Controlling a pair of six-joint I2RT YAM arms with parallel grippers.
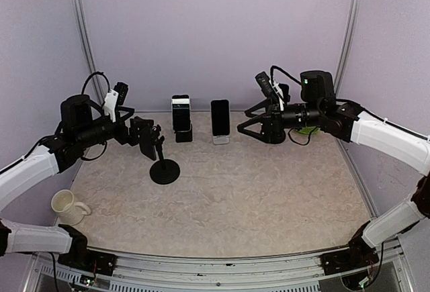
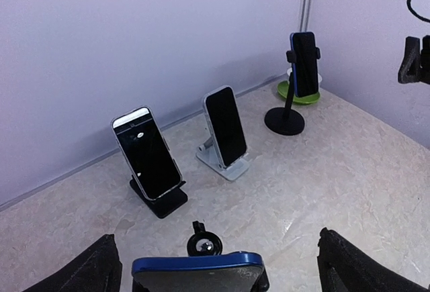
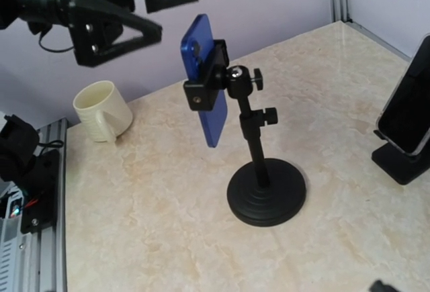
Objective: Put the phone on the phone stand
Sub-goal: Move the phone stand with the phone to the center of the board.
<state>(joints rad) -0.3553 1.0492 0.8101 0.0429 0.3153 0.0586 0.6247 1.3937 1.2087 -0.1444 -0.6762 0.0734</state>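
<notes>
- Blue phone (image 2: 198,268): its top edge sits at the bottom centre of the left wrist view, between the left fingers (image 2: 94,268). The fingers stand wide apart with a gap on each side; no contact seen.
- Phone position: gripped in the clamp (image 3: 218,64) at the head of the black round-base stand (image 3: 265,191), left of centre on the surface (image 1: 255,198). Judgement: phone is not yet grasped; the open left fingers are about to close on it.
- Right wrist view: the clamp bites the middle of the phone, and the body sticks out above and below it, slightly tilted.
- Risk: a weak bite lets the phone slide down and out. The joint under the clamp could also sag under the off-centre weight.
- Risk on approach: the left fingers flank the phone closely. A sideways or twisting move would clip an edge, turn the phone in the clamp, or tip the stand, which is tall on a small base. Straight in along the finger line looks safest.
- Mug (image 3: 101,112): lower left of the top view, well apart from the stand. Only a low sweep of the left arm would reach it.
- Right fingers (image 1: 250,129): apart, holding nothing, in the air just right of the phone on the white stand (image 1: 220,119).
- Risk: a leftward swing knocks that phone over, then the phone on the black stand (image 1: 180,112) beside it.
- Cannot tell from any view how tightly the clamp is shut.
</notes>
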